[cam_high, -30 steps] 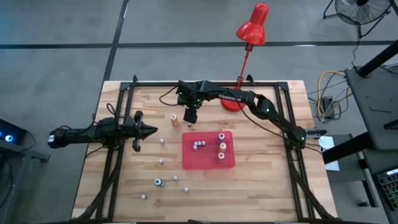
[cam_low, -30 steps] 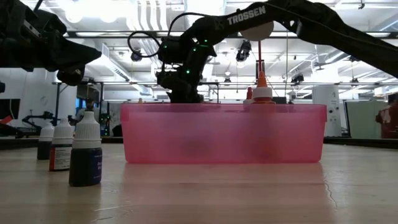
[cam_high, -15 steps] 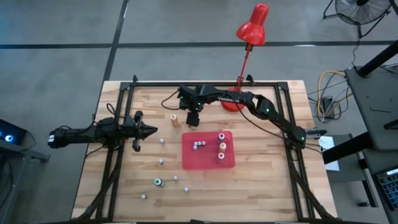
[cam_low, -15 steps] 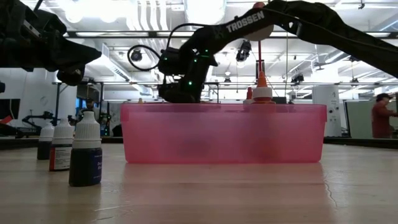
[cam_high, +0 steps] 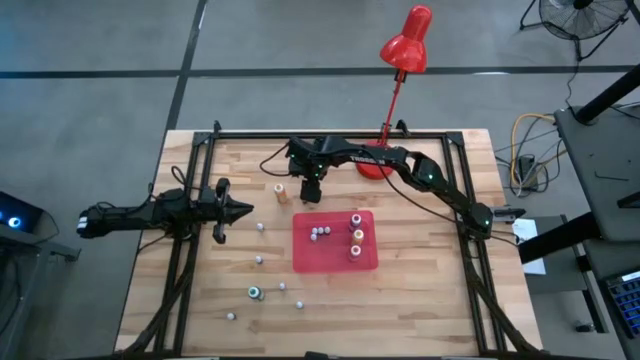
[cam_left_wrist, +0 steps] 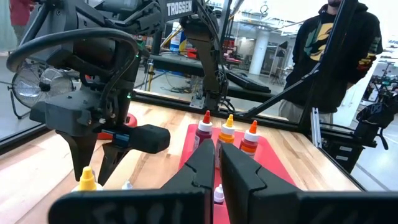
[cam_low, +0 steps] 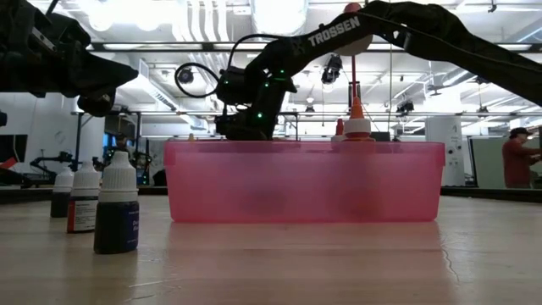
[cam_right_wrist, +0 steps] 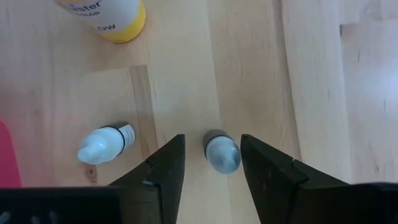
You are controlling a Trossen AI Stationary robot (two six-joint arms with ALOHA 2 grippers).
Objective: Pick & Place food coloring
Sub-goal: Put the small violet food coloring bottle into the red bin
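Observation:
My right gripper (cam_right_wrist: 211,171) is open and points down at the table's far middle (cam_high: 311,190). Its fingers stand on either side of a tiny upright grey-capped food coloring bottle (cam_right_wrist: 221,153) without touching it. A white-capped bottle (cam_right_wrist: 106,144) stands close by, and a yellow bottle (cam_right_wrist: 107,14) (cam_high: 281,192) stands beside them. The red tray (cam_high: 335,260) holds several bottles (cam_high: 356,235). More tiny bottles (cam_high: 258,260) stand scattered on the near left of the table. My left gripper (cam_high: 240,210) is shut and waits on the left, above the table.
The red desk lamp (cam_high: 405,45) stands with its base (cam_high: 372,165) at the far edge, partly beneath my right arm. A black frame (cam_high: 190,180) rims the table. In the low view, three bottles (cam_low: 116,203) stand near the camera. A person (cam_left_wrist: 336,56) stands beyond the table.
My right gripper has moved down a little toward the grey-capped bottle, then held still. No bottle has moved.

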